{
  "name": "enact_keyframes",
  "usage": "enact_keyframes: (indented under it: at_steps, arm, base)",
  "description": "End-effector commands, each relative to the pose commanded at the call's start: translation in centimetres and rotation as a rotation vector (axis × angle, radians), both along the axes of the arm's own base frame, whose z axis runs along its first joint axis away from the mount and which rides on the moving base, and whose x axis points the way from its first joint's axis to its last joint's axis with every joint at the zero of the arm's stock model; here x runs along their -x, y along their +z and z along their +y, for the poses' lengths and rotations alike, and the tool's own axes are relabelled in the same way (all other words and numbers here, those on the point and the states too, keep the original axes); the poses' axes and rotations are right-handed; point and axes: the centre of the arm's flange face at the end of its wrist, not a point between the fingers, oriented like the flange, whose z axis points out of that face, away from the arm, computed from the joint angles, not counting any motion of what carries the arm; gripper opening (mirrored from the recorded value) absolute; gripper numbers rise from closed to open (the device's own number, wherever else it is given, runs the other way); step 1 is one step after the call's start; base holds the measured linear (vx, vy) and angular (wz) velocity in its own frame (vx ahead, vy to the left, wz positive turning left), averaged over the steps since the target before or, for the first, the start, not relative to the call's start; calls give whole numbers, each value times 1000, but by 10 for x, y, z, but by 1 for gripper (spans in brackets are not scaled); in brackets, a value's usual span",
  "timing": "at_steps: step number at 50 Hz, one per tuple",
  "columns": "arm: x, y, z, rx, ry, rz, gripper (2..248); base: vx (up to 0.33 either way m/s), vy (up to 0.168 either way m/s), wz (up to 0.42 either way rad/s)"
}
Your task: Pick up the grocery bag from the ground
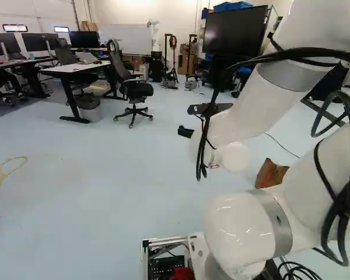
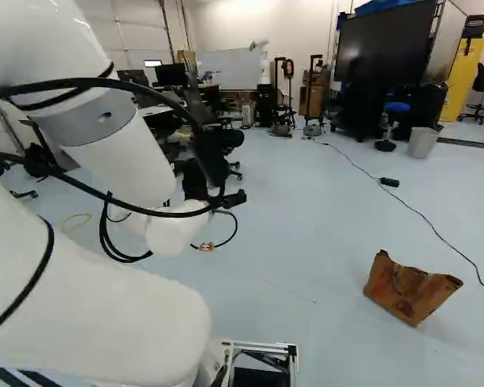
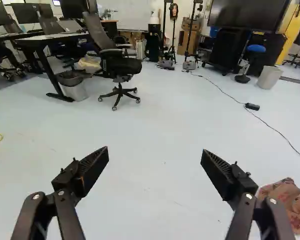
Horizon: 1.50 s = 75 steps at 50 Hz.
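Note:
The gripper (image 1: 185,132) shows only in part beyond the arm's white wrist in the left base view. In the wrist view the gripper (image 3: 155,156) is open, its two black fingers wide apart with nothing but floor between them. A brown paper grocery bag (image 2: 411,288) lies crumpled on the floor, right of the arm in the right base view. The arm partly covers the bag (image 1: 271,174) in the left base view. The wrist view has the bag (image 3: 288,202) outside the right-hand finger, cut off by the view's edge and apart from the gripper.
A black cable (image 2: 436,230) with a small black box runs over the floor beyond the bag. Farther off stand an office chair (image 3: 121,67), desks, a wastebasket (image 3: 75,89), a large screen (image 2: 385,44) and another robot (image 2: 262,68). A yellow cord (image 1: 1,175) lies at the far left.

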Motion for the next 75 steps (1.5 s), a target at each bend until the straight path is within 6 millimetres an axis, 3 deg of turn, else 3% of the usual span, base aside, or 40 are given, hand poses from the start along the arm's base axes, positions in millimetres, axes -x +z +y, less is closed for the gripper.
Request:
enact_keyframes:
  at_steps: [38,75]
  arm:
    - [0,0,0,0,0,0,247]
    - [0,0,0,0,0,0,247]
  base:
    - [0,0,-1]
    - [170,-114,-62]
